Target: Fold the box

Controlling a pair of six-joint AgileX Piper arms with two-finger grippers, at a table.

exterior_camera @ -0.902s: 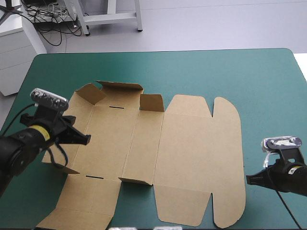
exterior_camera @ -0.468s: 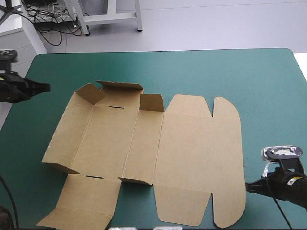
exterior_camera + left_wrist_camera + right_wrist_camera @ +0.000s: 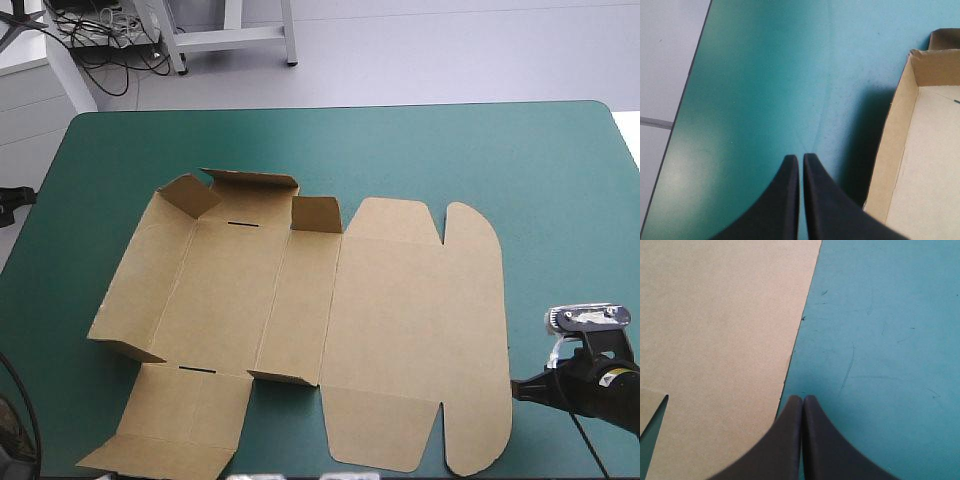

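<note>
The brown box [image 3: 300, 300] lies spread on the teal-green cover, its left part with low walls and small flaps raised, its wide lid [image 3: 420, 320] flat to the right. My left gripper [image 3: 28, 194] is shut at the table's left edge, well clear of the box. In the left wrist view the left gripper [image 3: 801, 157] hangs over bare cover, with the box's raised left wall [image 3: 890, 150] off to one side. My right gripper [image 3: 518, 388] is shut and empty just beside the lid's right edge. In the right wrist view the right gripper [image 3: 802, 398] points along that edge of the lid [image 3: 715, 340].
The table's left edge [image 3: 682, 110] runs close to my left gripper, with pale floor beyond it. A strip of teal-green cover [image 3: 880, 340] lies between the lid and the table's right edge.
My left arm has drawn back from over the box's left wall to the table's left edge, mostly leaving the high view. The right gripper has shifted slightly toward the near edge. The box has not moved.
</note>
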